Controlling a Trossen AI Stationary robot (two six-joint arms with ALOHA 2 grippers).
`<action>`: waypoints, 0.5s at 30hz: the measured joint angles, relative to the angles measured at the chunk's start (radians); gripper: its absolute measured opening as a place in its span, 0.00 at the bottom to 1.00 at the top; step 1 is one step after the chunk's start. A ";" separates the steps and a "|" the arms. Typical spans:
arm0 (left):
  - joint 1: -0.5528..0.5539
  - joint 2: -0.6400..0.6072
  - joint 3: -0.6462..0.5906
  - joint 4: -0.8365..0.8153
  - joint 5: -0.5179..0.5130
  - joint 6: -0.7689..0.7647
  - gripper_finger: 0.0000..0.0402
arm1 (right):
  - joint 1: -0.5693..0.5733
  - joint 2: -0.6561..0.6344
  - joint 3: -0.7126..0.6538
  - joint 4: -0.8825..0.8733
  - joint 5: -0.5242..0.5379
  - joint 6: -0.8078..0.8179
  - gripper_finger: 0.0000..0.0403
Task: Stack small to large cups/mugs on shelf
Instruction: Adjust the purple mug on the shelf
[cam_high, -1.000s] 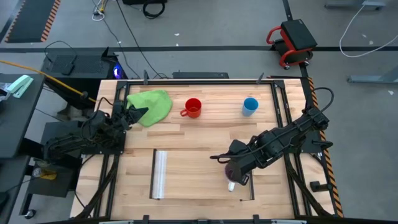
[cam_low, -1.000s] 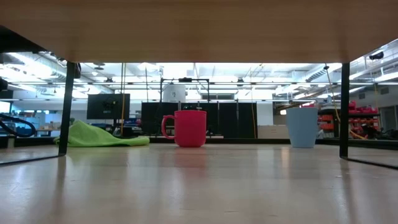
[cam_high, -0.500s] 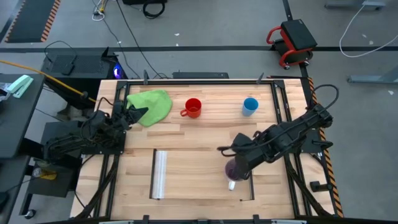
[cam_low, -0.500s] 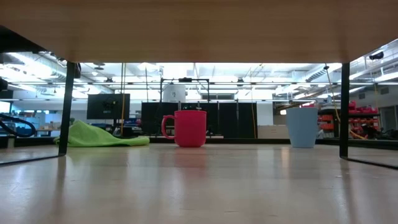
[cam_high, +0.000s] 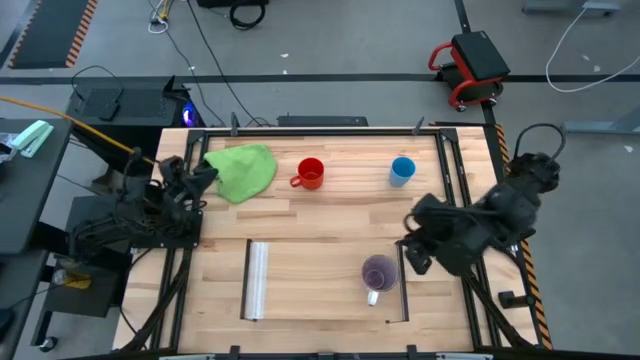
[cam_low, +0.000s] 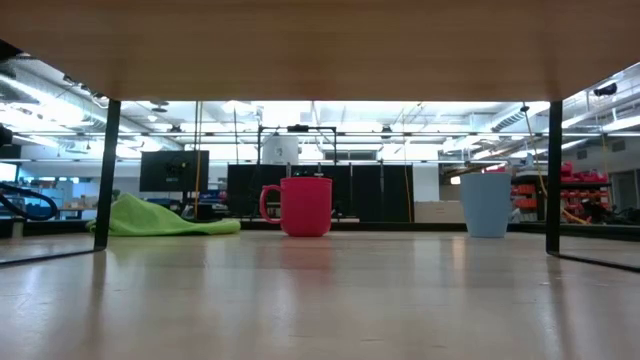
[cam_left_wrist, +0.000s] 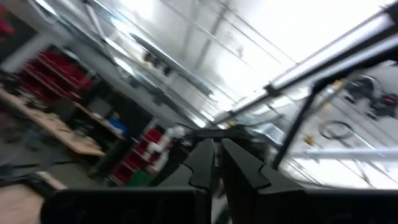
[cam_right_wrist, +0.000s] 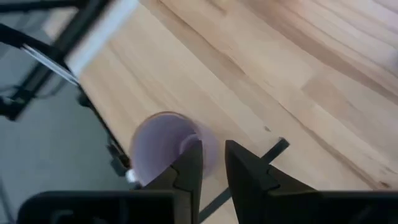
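The translucent purple mug (cam_high: 378, 272) stands upright on the shelf (cam_high: 320, 285), near its right end, whitish handle toward the near edge; it also shows in the right wrist view (cam_right_wrist: 163, 146). The red mug (cam_high: 310, 173) and the light-blue cup (cam_high: 402, 170) stand on the tabletop at the far side. My right gripper (cam_high: 412, 256) hangs above the table just right of the purple mug, narrowly open with nothing between its fingers (cam_right_wrist: 213, 163). My left gripper (cam_high: 203, 176) is at the table's left edge beside the green cloth, tipped upward, with a thin gap between its fingers (cam_left_wrist: 217, 158).
A green cloth (cam_high: 243, 170) lies at the far left of the tabletop. The shelf carries a clear plastic strip (cam_high: 258, 280) on its left end and a dark bar (cam_high: 405, 290) on its right. Bare wood lies between the shelf and the far cups.
My right gripper has risen and drawn back toward the table's right edge, off the purple mug, which stays upright on the shelf. My left gripper has pulled back from the green cloth toward the left edge and tipped upward.
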 joint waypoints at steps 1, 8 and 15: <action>-0.010 0.023 0.025 -0.001 0.015 0.007 0.09 | 0.024 -0.002 0.000 0.000 0.025 0.027 0.18; -0.130 0.302 0.267 -0.106 0.080 0.135 0.08 | 0.133 0.036 -0.009 0.002 0.075 0.147 0.08; -0.308 0.595 0.525 -0.323 0.086 0.264 0.05 | 0.201 0.041 -0.112 0.001 0.075 0.294 0.01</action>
